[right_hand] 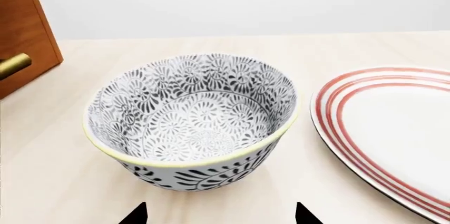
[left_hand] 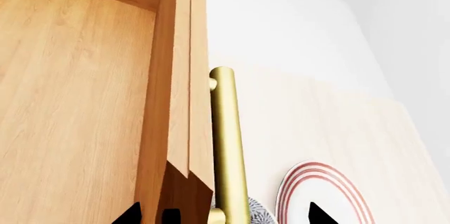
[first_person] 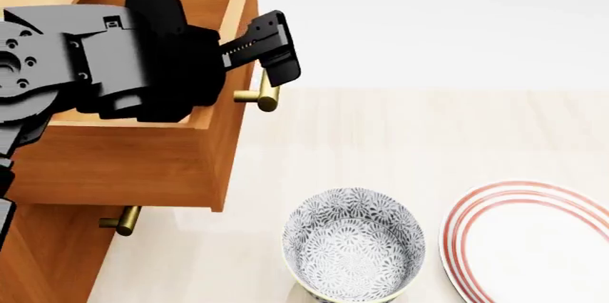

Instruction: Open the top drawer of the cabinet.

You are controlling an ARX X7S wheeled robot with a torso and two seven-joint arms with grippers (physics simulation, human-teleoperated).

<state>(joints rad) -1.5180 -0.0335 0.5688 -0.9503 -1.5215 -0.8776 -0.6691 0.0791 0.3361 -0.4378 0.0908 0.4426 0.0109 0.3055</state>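
Note:
The cabinet (first_person: pixel 43 253) stands at the left of the head view. Its top drawer (first_person: pixel 124 160) is pulled out over the table, with its light wood inside showing in the left wrist view (left_hand: pixel 70 103). The drawer's brass bar handle (left_hand: pixel 226 145) also shows in the head view (first_person: pixel 267 95). My left gripper (left_hand: pixel 225 216) is open, its two black fingertips standing wide on either side of the drawer front and handle. In the head view one left finger (first_person: pixel 276 50) sits just above the handle. My right gripper (right_hand: pixel 219 216) is open and empty, low over the table before the bowl.
A grey-patterned bowl (first_person: pixel 354 252) stands on the light wooden table (first_person: pixel 428 132), right of the cabinet; it also shows in the right wrist view (right_hand: pixel 189 121). A red-ringed white plate (first_person: pixel 533 239) lies to its right. A lower drawer's brass handle (first_person: pixel 121 221) sticks out below the open drawer.

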